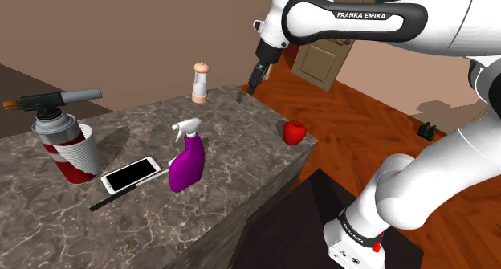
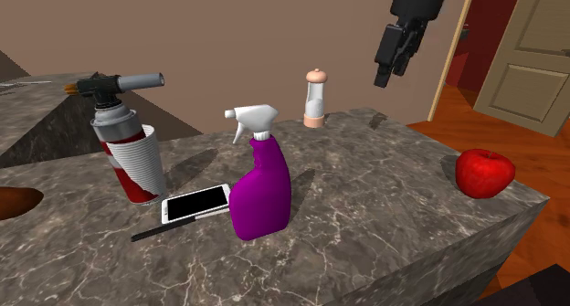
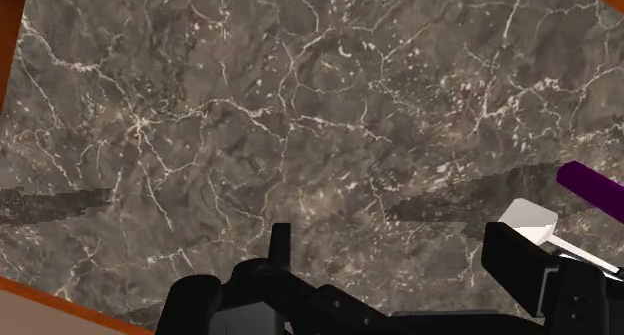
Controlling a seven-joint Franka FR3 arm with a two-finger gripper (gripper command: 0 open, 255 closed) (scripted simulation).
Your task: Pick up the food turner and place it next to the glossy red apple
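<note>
Task not begun: the pincer [image 1: 250, 84] hangs released and empty above the table [image 1: 241, 155], while the food turner [image 1: 104, 201] lies untouched just beside the phone [image 1: 131, 175], well apart from the apple [image 1: 295, 132], at its eight o'clock in the shoulder view.

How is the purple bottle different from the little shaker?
The spray bottle is purple with a white trigger; the shaker is pale with a peach cap and base. The bottle is wide-bodied, the shaker slim. The bottle stands beside the phone, the shaker alone at the far edge. Both stand upright on the counter.
</note>
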